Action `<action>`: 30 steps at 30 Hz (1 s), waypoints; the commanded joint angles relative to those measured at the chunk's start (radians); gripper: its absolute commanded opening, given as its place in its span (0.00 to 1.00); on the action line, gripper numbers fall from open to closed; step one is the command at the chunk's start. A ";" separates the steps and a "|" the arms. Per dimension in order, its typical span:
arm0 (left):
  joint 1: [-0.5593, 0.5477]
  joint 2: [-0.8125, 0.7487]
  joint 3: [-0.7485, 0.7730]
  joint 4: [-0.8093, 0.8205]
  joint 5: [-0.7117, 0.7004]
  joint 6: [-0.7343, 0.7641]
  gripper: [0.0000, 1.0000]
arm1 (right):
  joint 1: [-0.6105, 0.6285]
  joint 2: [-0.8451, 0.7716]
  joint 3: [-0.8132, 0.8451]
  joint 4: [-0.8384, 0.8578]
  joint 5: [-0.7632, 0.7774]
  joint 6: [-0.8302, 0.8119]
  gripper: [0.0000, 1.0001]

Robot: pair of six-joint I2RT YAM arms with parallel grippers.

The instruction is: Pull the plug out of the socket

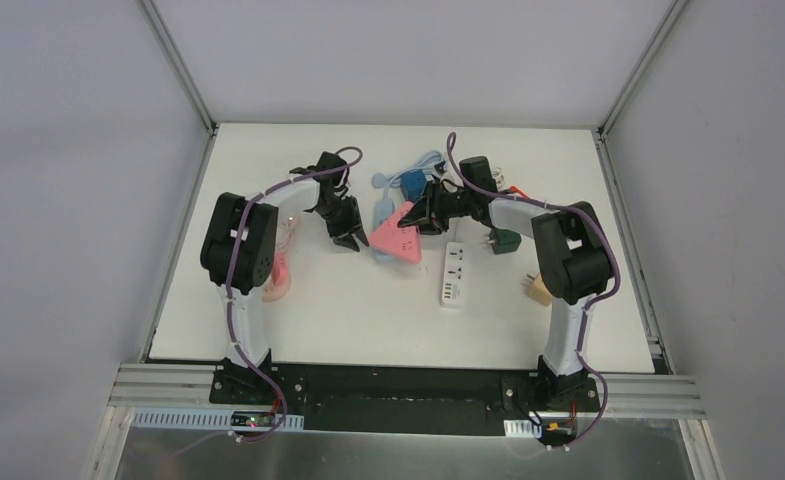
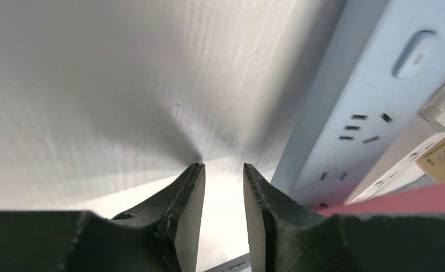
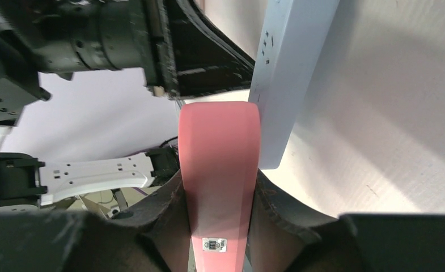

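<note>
A pink triangular socket block [image 1: 396, 236] is held up above mid-table. My right gripper [image 1: 423, 214] is shut on its right corner, and the right wrist view shows the pink block [image 3: 219, 147] clamped between both fingers [image 3: 282, 207]. My left gripper [image 1: 346, 238] is open and empty just left of the block, fingertips close to the table [image 2: 223, 168]. The block's pink edge [image 2: 401, 199] shows at the left wrist view's lower right. A blue plug [image 1: 411, 184] sits behind the block by a pale blue power strip [image 1: 382, 208]. I cannot tell what it is plugged into.
The pale blue strip [image 2: 367, 96] runs beside the block [image 3: 288, 68]. A white power strip [image 1: 454, 272] lies in front of it, a dark green adapter [image 1: 506, 242] to its right. A pink object [image 1: 280, 268] sits by the left arm, a tan one [image 1: 538, 288] by the right.
</note>
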 commanded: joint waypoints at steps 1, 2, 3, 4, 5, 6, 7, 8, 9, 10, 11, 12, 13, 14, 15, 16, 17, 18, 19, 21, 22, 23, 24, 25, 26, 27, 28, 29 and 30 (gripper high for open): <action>0.005 -0.119 -0.066 0.087 -0.106 -0.021 0.36 | -0.006 0.016 -0.014 0.002 -0.130 -0.118 0.00; 0.007 -0.132 -0.080 0.118 -0.086 -0.030 0.39 | -0.006 0.020 -0.014 -0.010 -0.141 -0.140 0.00; 0.008 -0.142 -0.089 0.153 -0.062 -0.039 0.42 | -0.005 0.023 -0.014 -0.023 -0.154 -0.162 0.00; 0.008 -0.145 -0.093 0.182 -0.032 -0.045 0.46 | -0.004 0.024 -0.015 -0.033 -0.166 -0.179 0.00; 0.008 -0.138 -0.090 0.208 0.007 -0.051 0.50 | -0.002 0.025 -0.016 -0.034 -0.180 -0.190 0.00; 0.008 -0.124 -0.080 0.222 0.045 -0.054 0.53 | 0.001 0.028 -0.017 -0.035 -0.203 -0.200 0.00; 0.007 -0.109 -0.070 0.234 0.085 -0.056 0.56 | 0.005 0.030 -0.017 -0.035 -0.218 -0.206 0.00; 0.005 -0.095 -0.067 0.256 0.122 -0.060 0.59 | 0.011 0.031 -0.017 -0.036 -0.228 -0.212 0.00; 0.004 -0.086 -0.069 0.277 0.150 -0.065 0.61 | 0.019 0.032 -0.016 -0.036 -0.240 -0.216 0.00; 0.002 -0.078 -0.071 0.293 0.166 -0.067 0.63 | 0.027 0.033 -0.014 -0.038 -0.247 -0.218 0.00; 0.000 -0.072 -0.070 0.293 0.171 -0.064 0.64 | 0.033 0.033 -0.015 -0.037 -0.243 -0.220 0.00; -0.003 -0.062 -0.065 0.283 0.172 -0.059 0.65 | 0.040 0.032 -0.016 -0.036 -0.236 -0.219 0.00; -0.006 -0.049 -0.060 0.271 0.171 -0.053 0.65 | 0.045 0.033 -0.017 -0.034 -0.234 -0.219 0.00; -0.008 -0.040 -0.057 0.257 0.169 -0.048 0.65 | 0.049 0.034 -0.015 -0.032 -0.228 -0.218 0.00; -0.011 -0.028 -0.051 0.236 0.161 -0.043 0.65 | 0.053 0.035 -0.014 -0.031 -0.220 -0.217 0.00; -0.013 -0.016 -0.044 0.194 0.148 -0.037 0.63 | 0.055 0.035 -0.014 -0.026 -0.216 -0.211 0.00; -0.015 -0.004 -0.033 0.158 0.133 -0.030 0.61 | 0.056 0.034 -0.014 -0.016 -0.213 -0.202 0.00; -0.019 0.007 -0.025 0.123 0.116 -0.021 0.59 | 0.056 0.031 -0.014 -0.009 -0.205 -0.194 0.00; -0.022 0.013 -0.017 0.091 0.088 -0.014 0.56 | 0.056 0.028 -0.014 -0.003 -0.200 -0.188 0.00; -0.027 0.021 -0.016 0.043 0.049 -0.005 0.49 | 0.055 0.017 -0.012 0.015 -0.193 -0.174 0.00; -0.030 0.023 -0.018 0.025 0.031 -0.002 0.45 | 0.055 0.011 -0.013 0.028 -0.193 -0.164 0.00; -0.032 0.022 -0.021 0.010 0.013 0.000 0.42 | 0.055 0.006 -0.015 0.048 -0.199 -0.152 0.00; -0.035 0.023 -0.024 -0.003 -0.006 0.001 0.40 | 0.054 0.001 -0.015 0.065 -0.207 -0.136 0.00; -0.037 0.023 -0.026 -0.015 -0.028 0.002 0.37 | 0.054 -0.004 -0.014 0.088 -0.220 -0.117 0.00; -0.040 -0.235 -0.027 -0.026 -0.070 0.003 0.35 | 0.054 -0.008 -0.014 0.113 -0.238 -0.092 0.00; -0.042 -0.011 -0.028 -0.035 -0.065 0.004 0.33 | 0.053 -0.012 -0.014 0.141 -0.249 -0.062 0.00; -0.045 0.016 -0.028 -0.041 -0.075 0.006 0.32 | 0.054 -0.015 -0.012 0.172 -0.251 -0.014 0.00; -0.048 0.018 -0.028 -0.046 -0.088 0.009 0.31 | 0.052 -0.009 -0.002 0.190 -0.261 0.043 0.00; -0.052 0.017 -0.028 -0.050 -0.096 0.012 0.30 | 0.049 -0.001 0.009 0.210 -0.275 0.097 0.00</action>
